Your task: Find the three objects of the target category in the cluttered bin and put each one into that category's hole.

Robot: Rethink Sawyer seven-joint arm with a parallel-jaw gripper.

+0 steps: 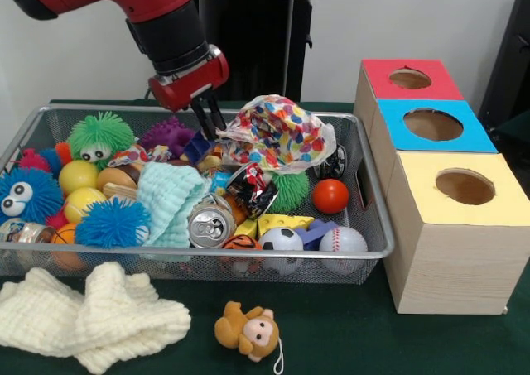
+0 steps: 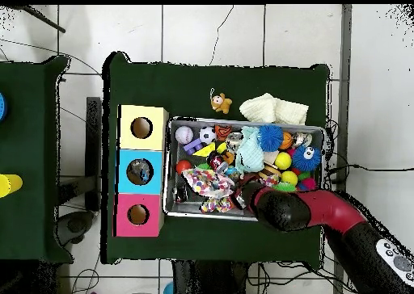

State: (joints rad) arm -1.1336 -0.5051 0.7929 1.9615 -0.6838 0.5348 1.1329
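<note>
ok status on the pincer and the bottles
Pincer open, low in the wire bin, holding nothing. No bottles visible. Confetti wrapper beside it, crushed can next to that.

I cannot tell what the black end effector (image 1: 212, 120) grips: its tips sink behind the confetti-print crumpled wrapper (image 1: 280, 133). Overhead, my red arm (image 2: 311, 211) hides it entirely.

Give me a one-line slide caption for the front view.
Sawyer's pincer dips into the cluttered wire bin beside a confetti wrapper; three hole-topped boxes wait alongside.
</note>
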